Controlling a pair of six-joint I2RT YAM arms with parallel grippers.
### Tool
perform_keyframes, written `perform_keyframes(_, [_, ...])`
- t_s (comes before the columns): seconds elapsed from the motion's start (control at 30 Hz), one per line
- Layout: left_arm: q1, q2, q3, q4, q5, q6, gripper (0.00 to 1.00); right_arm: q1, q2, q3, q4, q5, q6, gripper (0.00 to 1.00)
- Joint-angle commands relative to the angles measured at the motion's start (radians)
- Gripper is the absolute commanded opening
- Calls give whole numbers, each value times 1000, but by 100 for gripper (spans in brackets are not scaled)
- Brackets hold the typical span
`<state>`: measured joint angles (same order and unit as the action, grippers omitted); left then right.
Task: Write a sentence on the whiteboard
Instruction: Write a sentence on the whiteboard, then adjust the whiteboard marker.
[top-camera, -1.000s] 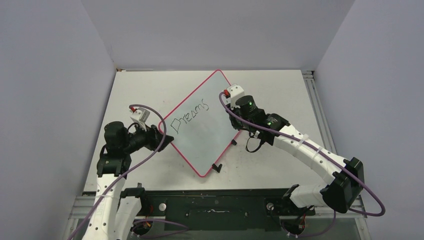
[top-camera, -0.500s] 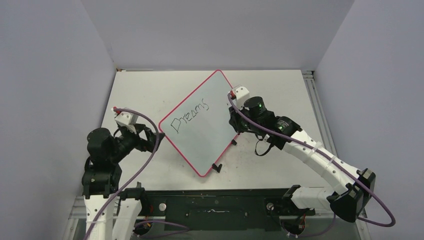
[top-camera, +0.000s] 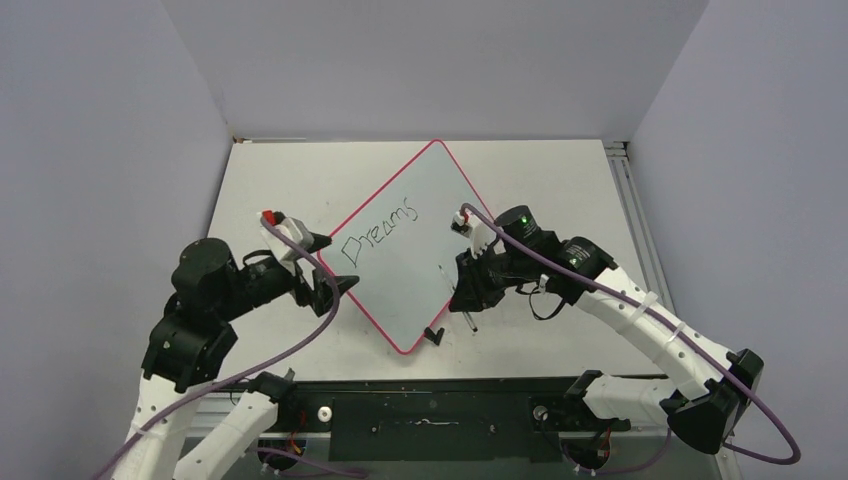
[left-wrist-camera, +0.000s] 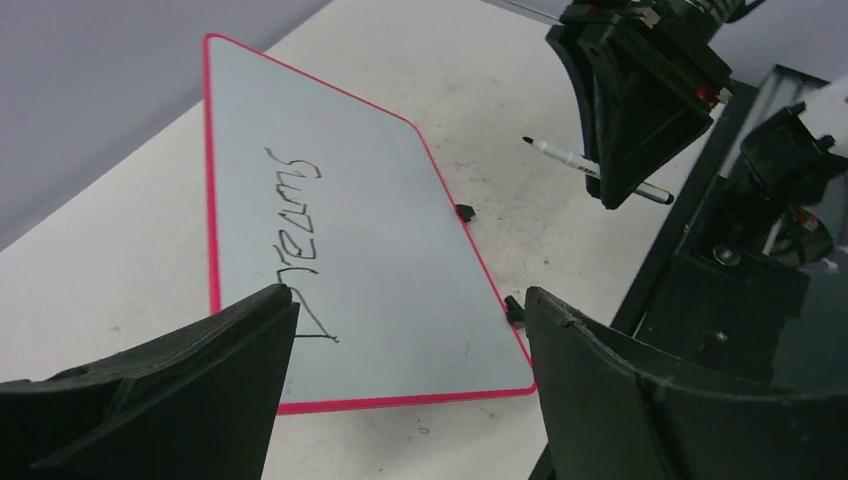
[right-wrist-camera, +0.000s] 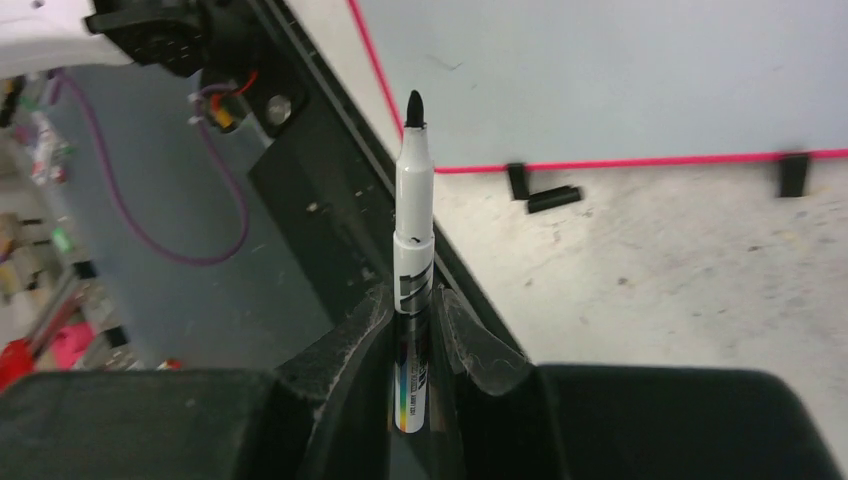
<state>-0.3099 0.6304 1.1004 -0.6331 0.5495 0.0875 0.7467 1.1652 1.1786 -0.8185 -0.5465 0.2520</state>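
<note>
Grey walls box in a scuffed white bench (top-camera: 560, 190). Top view: the whiteboard (top-camera: 400, 290) lies flat mid-bench, turned like a diamond. On it the sentence (top-camera: 380, 231) is just one word, "Dreams", w/ a tiny stroke lower down. At the board's left edge sits the left end effector (top-camera: 328, 265), spread wide & empty. Over the lower-right edge, the right end effector (top-camera: 465, 295) is clamped on a marker (top-camera: 470, 322).

Left wrist: wide fingers (left-wrist-camera: 150, 390) frame the board w/o touching it. Marker tip looks to hang just beside the board's far edge, over the bench.

Right wrist: marker pinched mid-barrel, cap off, tip pointing toward the red rim (right-wrist-camera: 620, 160).

Board is prob. thin, stiff, light & slick. It'd likely slide under pen pressure, so pinch the rim at the left edge. Marker's smooth & may twist in the grip.
</note>
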Motion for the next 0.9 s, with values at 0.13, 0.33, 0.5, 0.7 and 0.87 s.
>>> perform_keyframes(0.13, [-378, 116, -11, 73, -125, 151, 81, 17, -12, -29, -63, -320, 134, 5])
perform_keyframes(0.33, [-721, 166, -50, 93, -350, 284, 81, 97, 32, -19, -120, -340, 136, 5])
perform_keyframes(0.5, [-978, 218, -93, 100, -550, 368, 81, 167, 79, -9, -168, -337, 124, 5])
perform_keyframes(0.7, [-1131, 284, -108, 90, -643, 404, 67, 181, 118, 0, -193, -355, 103, 5])
perform_keyframes(0.87, [-1173, 329, -132, 128, -672, 418, 65, 186, 132, 8, -189, -372, 92, 5])
